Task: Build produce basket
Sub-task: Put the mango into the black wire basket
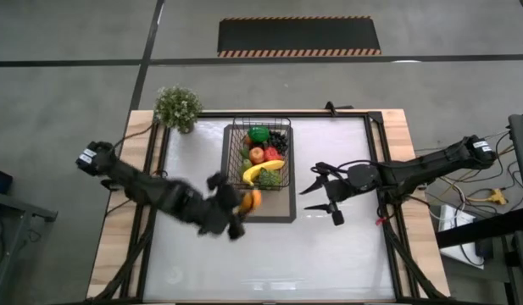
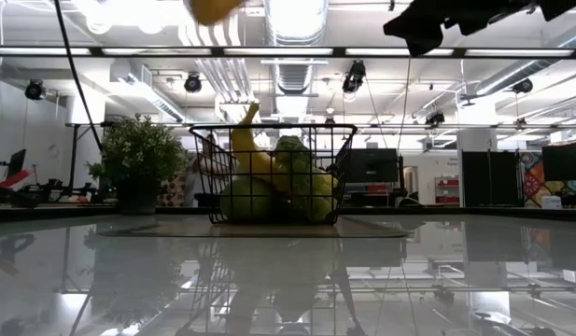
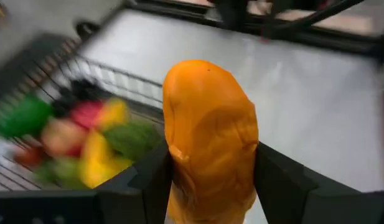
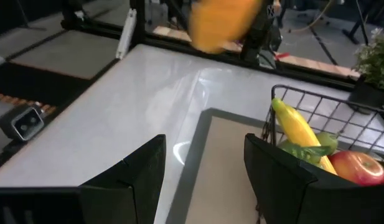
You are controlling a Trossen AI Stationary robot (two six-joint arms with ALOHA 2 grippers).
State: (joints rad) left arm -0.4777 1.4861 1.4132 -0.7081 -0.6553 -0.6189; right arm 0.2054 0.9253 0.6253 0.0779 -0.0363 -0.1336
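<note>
Left fingers (image 3: 210, 180) clamped on an orange piece (image 3: 209, 140), held up off the tabletop (image 1: 329, 246).
I've got it at the basket's (image 1: 232, 161) near end, over the mat (image 1: 282, 207) edge. Basket sits on the mat with banana (image 1: 263, 171), apple (image 1: 257, 154), green pieces and dark grapes (image 1: 279, 138) inside. Right fingers (image 1: 322, 200) are apart, holding nothing, hovering just right of the mat. Plant (image 1: 177, 108) at the tabletop's far-left corner.
</note>
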